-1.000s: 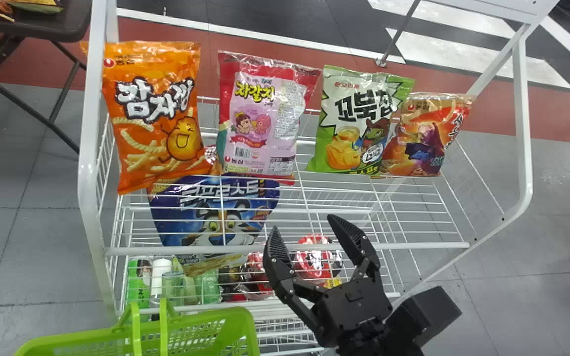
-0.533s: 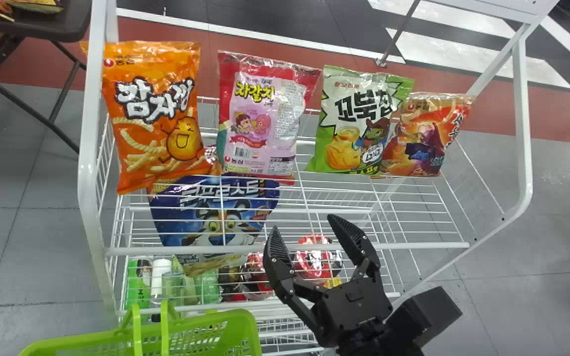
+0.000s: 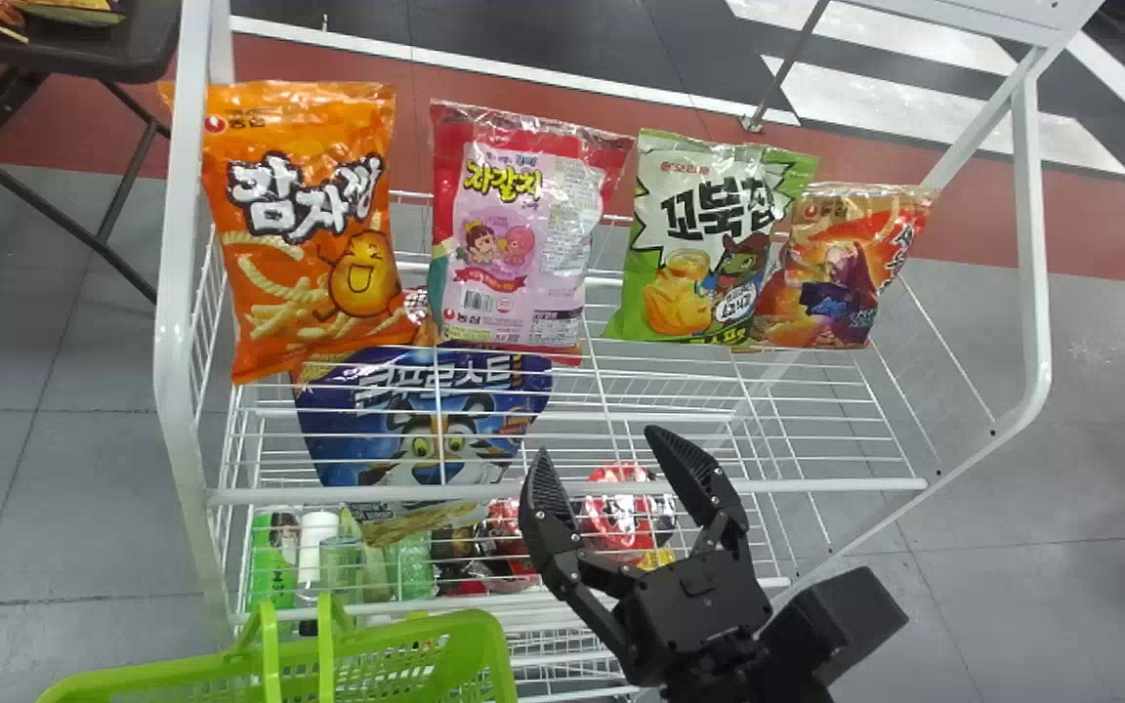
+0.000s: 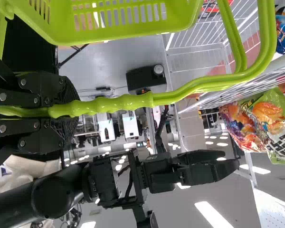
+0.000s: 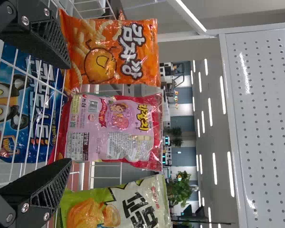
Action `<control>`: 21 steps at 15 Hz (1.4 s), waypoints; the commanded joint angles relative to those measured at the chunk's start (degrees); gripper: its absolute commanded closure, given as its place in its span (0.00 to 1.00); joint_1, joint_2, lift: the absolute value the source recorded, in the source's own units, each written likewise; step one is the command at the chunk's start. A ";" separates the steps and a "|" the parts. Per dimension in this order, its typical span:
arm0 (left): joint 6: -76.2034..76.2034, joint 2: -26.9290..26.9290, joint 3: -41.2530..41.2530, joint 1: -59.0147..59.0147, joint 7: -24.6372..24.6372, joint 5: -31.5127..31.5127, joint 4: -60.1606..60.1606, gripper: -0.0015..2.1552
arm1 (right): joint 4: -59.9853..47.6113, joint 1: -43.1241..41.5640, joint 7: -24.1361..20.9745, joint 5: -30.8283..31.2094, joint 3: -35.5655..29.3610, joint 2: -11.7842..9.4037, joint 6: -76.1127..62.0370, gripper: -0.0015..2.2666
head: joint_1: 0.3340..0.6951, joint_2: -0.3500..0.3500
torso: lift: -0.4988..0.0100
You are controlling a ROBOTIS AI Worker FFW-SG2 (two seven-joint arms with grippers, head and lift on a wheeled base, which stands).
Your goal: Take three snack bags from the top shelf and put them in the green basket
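- So the white wire rack (image 3: 572, 485) is taking up most of the space, and its top shelf is carrying the snack bags in a row, faces forward, probably so each can be picked singly.
- The green basket (image 3: 426, 644) is hanging low in front, toward the rack's left side, likely parked close so the drop is short. The head view is cutting off most of it, so I'm not able to tell what's inside.
- A blue bag (image 3: 426, 420) is sitting below the top shelf, with wires crossing it, so I'm not counting that one.
- The orange bag (image 3: 299, 225) is standing at the left end, then the pink bag (image 3: 514, 244), then the green-and-white bag (image 3: 699, 244). More packaging is peeking out behind the first two—hard to say what.
- The small orange-red bag (image 3: 841, 264) is standing last on the right, its left edge hiding behind its neighbor.
- Right gripper (image 3: 597, 441) is waiting in front of the shelf with fingers spread wide, holding nothing. It's looking ready for a first grab, I'd guess.
- Left gripper (image 4: 77, 111) is clamping the handle (image 4: 133, 101), presumably to steady the basket for loading.
- Bottles (image 3: 316, 552) and red packages (image 3: 621, 513) are hiding behind wires lower down—can't make them out properly.
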 commanded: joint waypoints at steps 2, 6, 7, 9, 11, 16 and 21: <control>0.00 -0.08 -0.09 0.18 0.14 0.44 0.18 0.99 | 2.04 -4.90 0.00 -0.07 2.82 0.00 2.03 0.06 | 1.00 0.00 | 0.89; 0.18 0.27 -0.35 0.79 -0.03 0.79 0.09 0.99 | 7.49 -18.08 -0.79 1.52 9.41 -0.09 10.82 0.06 | 1.00 0.10 | 0.89; 0.00 0.27 -0.44 0.97 0.14 0.79 0.18 0.99 | 9.42 -21.24 -1.41 2.04 11.43 -0.09 12.05 0.06 | 1.00 0.15 | 0.89; 0.00 0.45 -0.79 0.97 0.23 0.79 0.62 0.99 | 13.38 -26.96 -3.95 3.63 15.65 0.00 12.23 0.06 | 1.00 0.24 | 0.89; 0.00 0.63 -1.23 0.79 0.32 0.71 0.88 0.99 | 18.13 -33.29 -5.80 4.06 18.99 0.00 13.81 0.06 | 1.00 0.38 | 0.89; -0.88 2.21 -1.05 0.09 0.41 1.76 2.20 0.99 | 27.27 -43.83 -12.04 5.30 22.95 0.97 16.09 0.06 | 1.00 0.53 | 0.89; -1.40 3.17 -0.70 -1.23 0.32 3.52 3.43 0.99 | 33.68 -50.34 -13.09 4.68 22.77 1.67 18.91 0.11 | 1.00 0.56 | 0.89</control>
